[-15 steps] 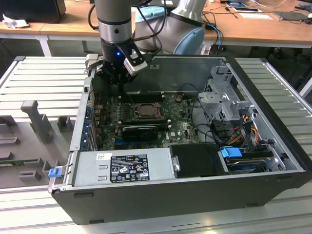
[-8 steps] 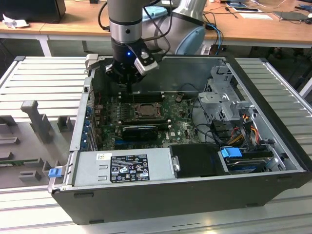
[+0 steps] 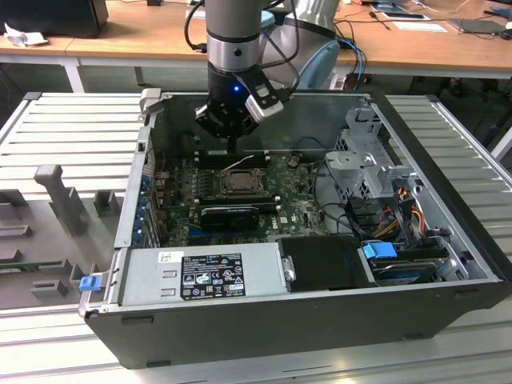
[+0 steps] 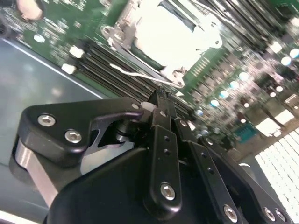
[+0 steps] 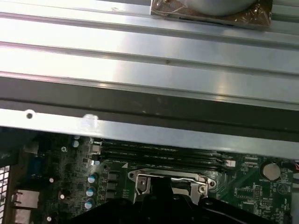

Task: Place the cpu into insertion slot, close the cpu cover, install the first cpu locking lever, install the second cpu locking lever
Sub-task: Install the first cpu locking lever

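The small square insertion slot (image 3: 238, 183), dark-framed with a brownish-grey middle, sits at the centre of a green circuit board (image 3: 296, 204) inside an open dark-grey computer case (image 3: 280, 336). In the first wrist view a thin silvery metal cpu cover (image 5: 140, 180) lies flat around the socket. The socket's middle shows pale, and whether that is the cpu cannot be told. A thin bent wire locking lever (image 4: 135, 71) runs along the socket's far side, standing clear of it.

The black gripper (image 3: 232, 146) of the arm hangs just beyond the socket's far edge. Its fingers (image 4: 163, 140) are drawn together, the tips just beside the wire lever; contact cannot be told.

Nearer the camera lie a long black card (image 3: 230, 214) and a large grey labelled box (image 3: 204, 272). A bare metal drive cage (image 3: 368, 160) fills the case toward the exterior view's right. The case rests on a ribbed aluminium table (image 3: 72, 136), with wooden desks (image 3: 144, 28) behind.
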`<move>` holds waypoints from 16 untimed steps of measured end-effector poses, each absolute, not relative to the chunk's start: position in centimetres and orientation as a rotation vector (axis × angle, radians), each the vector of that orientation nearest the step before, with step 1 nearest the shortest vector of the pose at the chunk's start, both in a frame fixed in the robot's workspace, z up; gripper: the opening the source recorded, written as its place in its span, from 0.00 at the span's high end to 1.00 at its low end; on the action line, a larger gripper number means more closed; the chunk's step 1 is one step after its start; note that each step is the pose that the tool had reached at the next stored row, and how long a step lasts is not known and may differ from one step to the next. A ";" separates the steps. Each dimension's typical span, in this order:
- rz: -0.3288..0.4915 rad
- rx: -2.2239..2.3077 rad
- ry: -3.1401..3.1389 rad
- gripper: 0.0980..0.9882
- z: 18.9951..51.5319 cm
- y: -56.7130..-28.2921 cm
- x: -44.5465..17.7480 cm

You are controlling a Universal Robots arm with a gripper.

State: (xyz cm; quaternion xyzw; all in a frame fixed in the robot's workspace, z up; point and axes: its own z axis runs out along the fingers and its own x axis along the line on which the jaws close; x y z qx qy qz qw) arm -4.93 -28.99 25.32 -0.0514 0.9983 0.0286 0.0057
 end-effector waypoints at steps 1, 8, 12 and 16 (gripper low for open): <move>0.090 -0.159 3.125 0.99 25.3 -29.0 -4.7; 0.163 -0.147 3.120 0.99 24.7 -29.2 -4.6; 0.163 -0.146 3.120 0.99 23.9 -29.2 -4.4; 0.169 -0.145 3.120 0.99 23.3 -29.2 -4.0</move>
